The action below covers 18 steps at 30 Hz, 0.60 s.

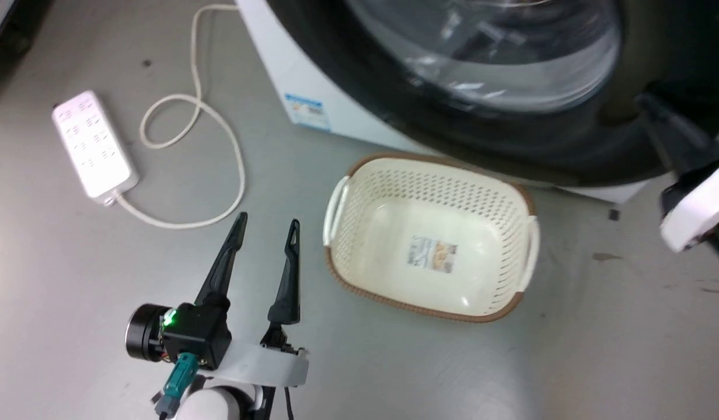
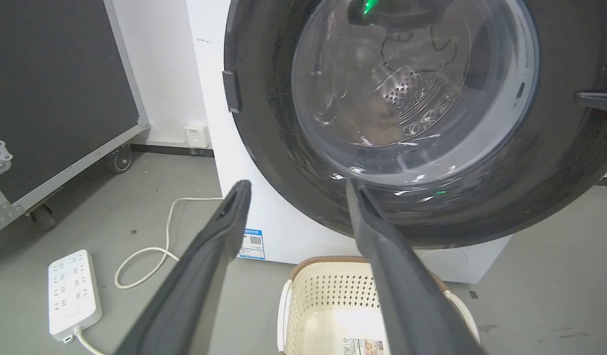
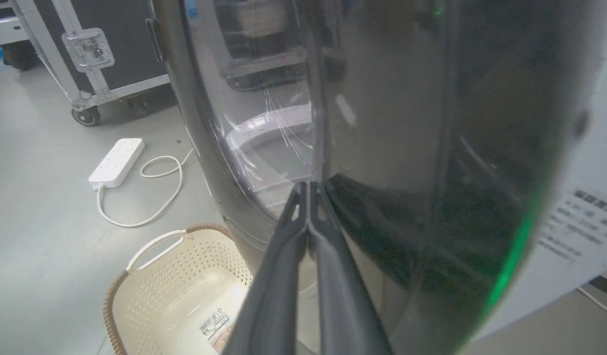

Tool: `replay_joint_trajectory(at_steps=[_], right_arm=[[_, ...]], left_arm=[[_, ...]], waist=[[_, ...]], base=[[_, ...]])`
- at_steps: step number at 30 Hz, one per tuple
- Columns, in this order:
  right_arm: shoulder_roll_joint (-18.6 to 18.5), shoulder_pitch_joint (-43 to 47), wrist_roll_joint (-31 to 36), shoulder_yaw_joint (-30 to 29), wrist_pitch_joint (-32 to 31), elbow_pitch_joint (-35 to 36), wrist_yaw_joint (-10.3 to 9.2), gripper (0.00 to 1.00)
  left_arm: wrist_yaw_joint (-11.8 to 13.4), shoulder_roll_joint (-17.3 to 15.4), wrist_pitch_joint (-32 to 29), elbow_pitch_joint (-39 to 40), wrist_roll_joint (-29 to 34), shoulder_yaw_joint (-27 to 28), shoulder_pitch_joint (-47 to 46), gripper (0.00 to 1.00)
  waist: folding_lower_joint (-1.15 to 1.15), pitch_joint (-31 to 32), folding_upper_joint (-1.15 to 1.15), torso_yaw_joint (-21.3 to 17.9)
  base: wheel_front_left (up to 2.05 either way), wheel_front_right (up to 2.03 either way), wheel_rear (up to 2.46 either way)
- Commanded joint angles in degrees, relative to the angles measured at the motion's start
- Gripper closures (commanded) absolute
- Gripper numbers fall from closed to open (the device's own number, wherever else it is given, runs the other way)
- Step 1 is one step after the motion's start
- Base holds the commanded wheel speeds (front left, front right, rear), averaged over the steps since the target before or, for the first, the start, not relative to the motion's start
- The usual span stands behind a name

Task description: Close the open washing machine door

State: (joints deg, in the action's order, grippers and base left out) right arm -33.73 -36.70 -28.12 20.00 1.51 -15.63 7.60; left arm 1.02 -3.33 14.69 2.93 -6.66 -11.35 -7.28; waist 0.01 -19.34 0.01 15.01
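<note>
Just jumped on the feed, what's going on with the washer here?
The right gripper, fingers shut together and holding nothing, has its tips at the glossy front of the washing machine door, apparently pushing on it. In the left wrist view the door still stands partly open from the white washing machine, with the drum visible through its glass. The left gripper is open and empty, well above the floor beside the empty laundry basket.

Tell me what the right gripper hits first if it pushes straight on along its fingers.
The washing machine door: the right gripper, jaws shut, points at its glossy black face, tips seemingly at or almost on it, though contact is unclear.
</note>
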Motion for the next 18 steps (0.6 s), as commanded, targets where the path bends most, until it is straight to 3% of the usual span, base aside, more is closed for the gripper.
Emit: replay_joint_trajectory(at_steps=[1, 7, 18], right_arm=[[-1.17, -1.72, -0.47, -0.6, -0.25, -1.47, -0.11, 1.0], [-2.44, -8.33, -2.43, -2.03, -0.76, -7.78, -0.11, 1.0], [0.49, -17.67, -2.57, -5.98, 0.89, -20.9, -0.11, 1.0]], left_arm=[[0.15, 0.14, 0.3, 0.24, 0.06, -0.13, -0.92, 0.0], [0.18, 0.34, 0.3, 0.63, 0.04, -0.01, -1.64, 0.0], [0.67, 0.44, 0.3, 0.48, -0.27, -0.41, -3.02, 0.0]], waist=[[-0.01, -1.2, -0.01, 1.29], [-0.01, -2.71, -0.01, 1.9], [-0.01, -3.64, -0.01, 1.26]], base=[[0.0, 0.0, 0.0], [0.0, 0.0, 0.0], [0.0, 0.0, 0.0]])
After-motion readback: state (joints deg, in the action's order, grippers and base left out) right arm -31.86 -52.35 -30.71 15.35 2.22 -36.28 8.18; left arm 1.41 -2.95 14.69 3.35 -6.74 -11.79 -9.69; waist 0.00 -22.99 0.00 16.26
